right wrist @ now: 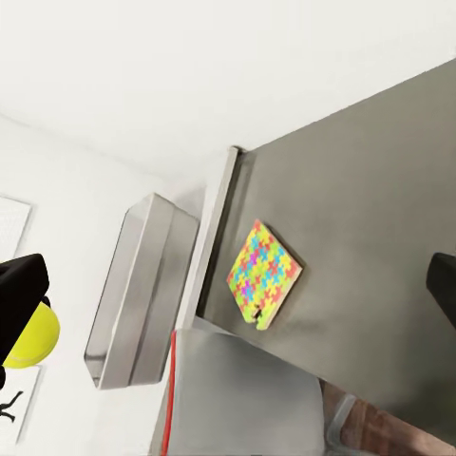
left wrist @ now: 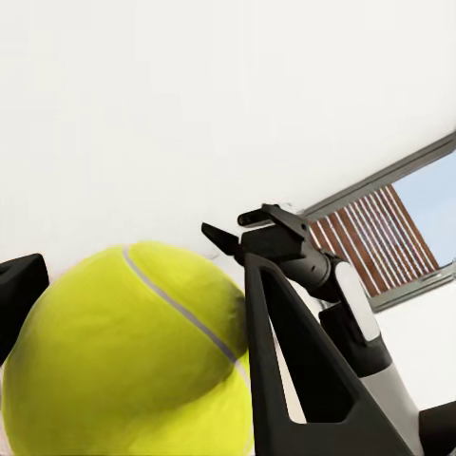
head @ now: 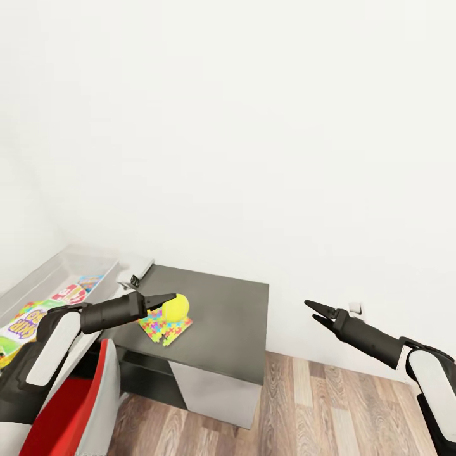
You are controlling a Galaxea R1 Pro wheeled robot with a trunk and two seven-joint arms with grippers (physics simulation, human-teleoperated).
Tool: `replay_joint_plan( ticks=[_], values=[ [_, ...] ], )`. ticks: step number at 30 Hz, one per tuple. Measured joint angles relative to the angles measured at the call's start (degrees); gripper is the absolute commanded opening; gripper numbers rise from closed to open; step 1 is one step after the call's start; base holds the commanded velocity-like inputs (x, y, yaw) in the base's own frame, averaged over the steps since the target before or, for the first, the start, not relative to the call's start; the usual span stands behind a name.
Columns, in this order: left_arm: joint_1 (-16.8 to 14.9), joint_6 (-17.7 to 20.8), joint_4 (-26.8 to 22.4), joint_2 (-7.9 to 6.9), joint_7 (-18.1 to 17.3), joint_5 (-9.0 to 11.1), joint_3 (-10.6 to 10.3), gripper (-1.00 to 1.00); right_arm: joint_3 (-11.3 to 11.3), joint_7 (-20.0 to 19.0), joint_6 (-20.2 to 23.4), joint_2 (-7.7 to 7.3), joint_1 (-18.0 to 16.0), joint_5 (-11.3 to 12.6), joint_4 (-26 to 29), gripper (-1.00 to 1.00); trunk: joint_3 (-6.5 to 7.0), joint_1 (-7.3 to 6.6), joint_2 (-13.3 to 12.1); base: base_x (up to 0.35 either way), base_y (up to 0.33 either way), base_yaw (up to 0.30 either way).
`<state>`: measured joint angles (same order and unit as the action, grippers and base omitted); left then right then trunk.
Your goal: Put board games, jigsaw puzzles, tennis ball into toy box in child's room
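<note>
My left gripper [head: 168, 300] is shut on the yellow-green tennis ball [head: 179, 309], held in the air just above a many-coloured jigsaw puzzle [head: 164, 328]. The left wrist view shows the ball [left wrist: 133, 351] pinched between both fingers [left wrist: 285, 370]. The puzzle [right wrist: 264, 274] lies flat on a dark grey cabinet top. To the left stands the light grey toy box [head: 60, 265], with a Skip-Bo box [head: 22, 324], a white box with a red logo [head: 69, 293] and a small blue box [head: 91, 280] inside. My right gripper [head: 318, 313] hangs open and empty over the floor.
The dark grey cabinet [head: 221, 316] stands against the white wall, its front corner toward me. A red and white chair [head: 76, 405] sits close under my left arm. Wood plank floor [head: 329, 411] lies open to the right of the cabinet.
</note>
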<state>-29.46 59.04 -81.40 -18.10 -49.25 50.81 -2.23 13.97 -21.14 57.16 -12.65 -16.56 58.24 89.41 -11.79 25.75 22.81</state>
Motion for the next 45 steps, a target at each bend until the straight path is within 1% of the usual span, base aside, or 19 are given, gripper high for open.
replay_joint_plan(
  ticks=[8,26,32,45],
  values=[
    [0.0,0.0,0.0,-0.07,-0.1,-0.1,0.0,-1.0,0.0,0.0,-0.1,0.08,0.0,0.0,0.0,1.0,0.71,0.0,0.0,0.0,-0.094,0.156],
    [0.0,0.1,0.0,-0.19,-0.1,-0.2,0.1,-1.0,0.0,0.0,-0.1,0.12,0.0,0.0,-0.1,1.0,2.29,0.0,0.0,0.002,0.003,0.163],
    [0.0,0.1,0.0,-0.23,-0.1,-0.3,0.1,-1.0,0.0,0.0,-0.2,0.17,0.0,0.0,-0.1,1.0,2.75,-0.01,0.0,0.061,0.083,0.205],
    [0.0,0.0,0.0,-0.09,0.1,-0.3,0.0,-1.0,-0.1,0.2,-0.9,0.26,0.0,-0.1,-0.1,1.0,3.53,0.0,0.0,0.005,0.005,0.238]
  ],
)
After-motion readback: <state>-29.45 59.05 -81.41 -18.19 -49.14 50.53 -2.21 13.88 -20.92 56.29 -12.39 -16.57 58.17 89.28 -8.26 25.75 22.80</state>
